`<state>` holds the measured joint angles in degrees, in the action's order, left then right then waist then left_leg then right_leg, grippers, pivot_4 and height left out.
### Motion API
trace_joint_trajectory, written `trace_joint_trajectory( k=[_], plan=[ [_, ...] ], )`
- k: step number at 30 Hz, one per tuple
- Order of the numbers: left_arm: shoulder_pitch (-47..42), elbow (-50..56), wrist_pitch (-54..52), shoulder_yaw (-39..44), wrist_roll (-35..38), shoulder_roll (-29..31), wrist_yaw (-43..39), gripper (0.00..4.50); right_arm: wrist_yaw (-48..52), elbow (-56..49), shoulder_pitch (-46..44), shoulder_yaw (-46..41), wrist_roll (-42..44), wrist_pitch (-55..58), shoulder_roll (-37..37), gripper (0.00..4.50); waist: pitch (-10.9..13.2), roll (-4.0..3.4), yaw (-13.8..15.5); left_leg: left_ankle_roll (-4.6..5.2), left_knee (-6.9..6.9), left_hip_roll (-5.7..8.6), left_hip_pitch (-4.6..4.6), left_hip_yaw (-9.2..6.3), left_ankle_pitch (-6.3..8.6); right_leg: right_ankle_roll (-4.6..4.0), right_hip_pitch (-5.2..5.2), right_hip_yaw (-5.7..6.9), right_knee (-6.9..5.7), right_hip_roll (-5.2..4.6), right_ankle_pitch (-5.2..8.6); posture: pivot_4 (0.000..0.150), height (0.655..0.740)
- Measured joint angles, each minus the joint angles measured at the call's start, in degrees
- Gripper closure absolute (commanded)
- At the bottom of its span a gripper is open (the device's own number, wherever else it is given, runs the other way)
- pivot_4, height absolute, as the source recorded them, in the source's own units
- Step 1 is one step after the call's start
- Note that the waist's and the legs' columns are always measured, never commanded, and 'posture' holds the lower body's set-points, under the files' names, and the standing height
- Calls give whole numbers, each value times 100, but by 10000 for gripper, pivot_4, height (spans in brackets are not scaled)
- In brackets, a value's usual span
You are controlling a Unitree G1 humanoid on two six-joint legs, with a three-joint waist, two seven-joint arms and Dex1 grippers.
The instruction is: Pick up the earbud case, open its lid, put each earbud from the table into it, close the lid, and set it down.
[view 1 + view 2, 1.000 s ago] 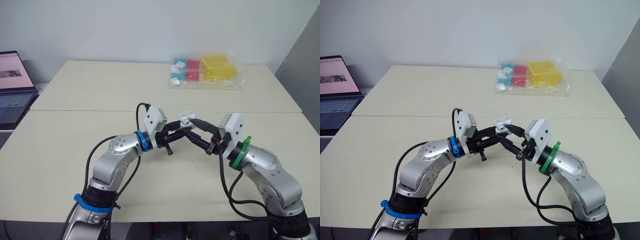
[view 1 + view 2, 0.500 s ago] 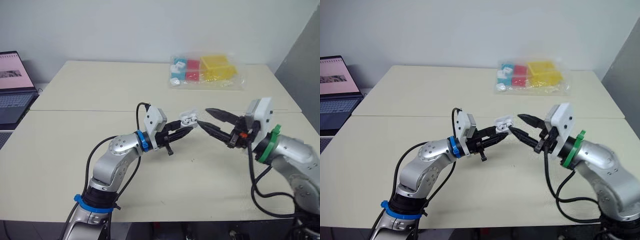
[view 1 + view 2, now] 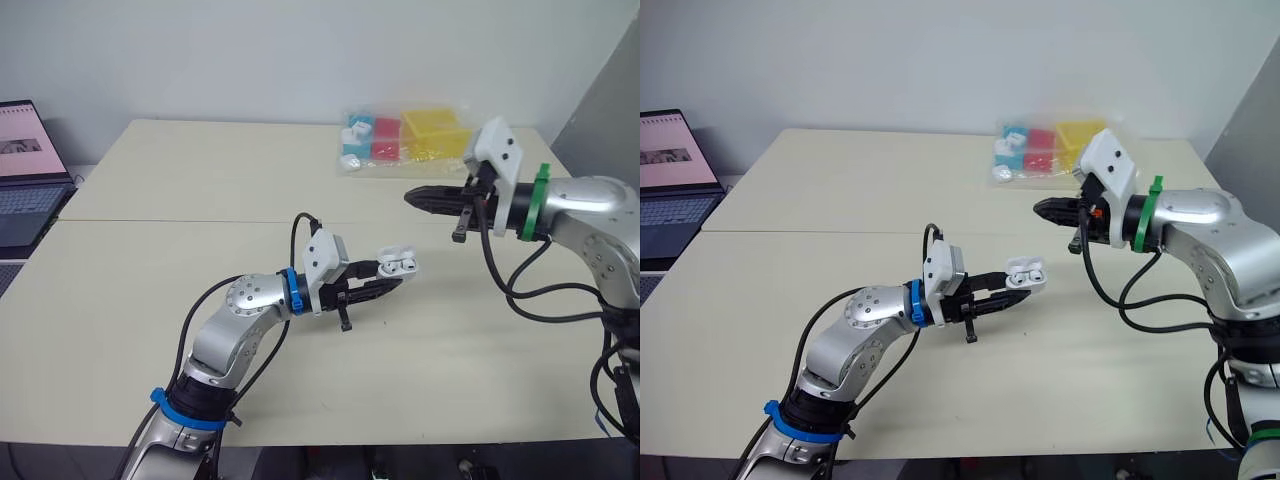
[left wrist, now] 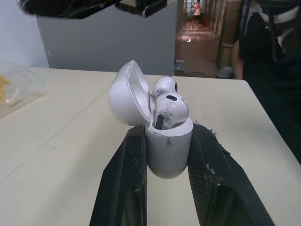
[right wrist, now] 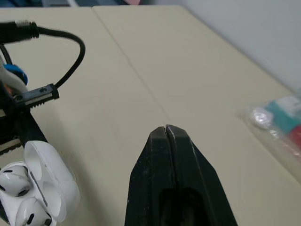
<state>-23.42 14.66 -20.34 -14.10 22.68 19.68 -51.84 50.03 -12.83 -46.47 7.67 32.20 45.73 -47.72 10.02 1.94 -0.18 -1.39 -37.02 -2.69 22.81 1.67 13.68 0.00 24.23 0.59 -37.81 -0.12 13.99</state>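
Across the lower two thirds of the frame spreads a cream-coloured desk (image 3: 200,180), made of two tops pushed together, with a thin dark seam (image 3: 150,221) running side to side between them. Behind it stands a plain pale wall (image 3: 250,50), and a grey panel (image 3: 600,110) closes the right edge of the frame. In the left wrist view a lit corridor (image 4: 197,23) opens past the desk's far edge.

At the left edge sits an open laptop with a pink-toned screen (image 3: 25,190), well apart from both arms. Toward the upper middle right lies a clear plastic bag of yellow, red, teal and white blocks (image 3: 415,145); the right arm's white wrist housing covers its right end.

Just right of centre, the left gripper (image 3: 385,282) has its two black fingers (image 4: 129,174) closed on the body of the small white glossy earbud case (image 3: 397,263), one on each side, and the case appears to be off the surface. Its rounded lid (image 4: 126,94) is hinged back and open. Two white earbuds (image 4: 170,107) sit in the case, stems down, heads showing above the rim. A black cable (image 3: 300,225) loops up from that wrist.

Up in the right of the frame, the right gripper (image 3: 415,197) hangs above the desk, pointing toward the frame's left, fingers pressed together with nothing between them, well apart from the case.
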Motion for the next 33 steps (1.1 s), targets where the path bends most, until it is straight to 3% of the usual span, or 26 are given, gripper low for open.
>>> trace_joint_trajectory(
  k=[11, 19, 33],
  plan=[
    [16, 51, 89, -27, -54, 37, -4, 37051, 1356, -125, 9, 452, 111, 383, -173, 45000, 0, 0, 6, 0, -2, -1, 1, -3, 0, 1, 0, 3, -1, -1, 0, 1500, 7400],
    [40, 61, 68, -46, -99, 74, -5, 37051, 1376, -641, 219, 102, 495, 695, -200, 45000, 0, 0, 6, 0, -3, 0, -1, -3, 0, 0, -1, 3, -5, -1, 0, 1500, 7400],
    [-6, -3, -760, 119, 155, -37, 301, 37051, 996, -1052, 812, -31, 259, 412, -225, 45000, 1, 0, 6, 0, -5, 0, 0, -3, 0, 1, -2, 4, -6, -2, 0, 1500, 7400]
  ],
)
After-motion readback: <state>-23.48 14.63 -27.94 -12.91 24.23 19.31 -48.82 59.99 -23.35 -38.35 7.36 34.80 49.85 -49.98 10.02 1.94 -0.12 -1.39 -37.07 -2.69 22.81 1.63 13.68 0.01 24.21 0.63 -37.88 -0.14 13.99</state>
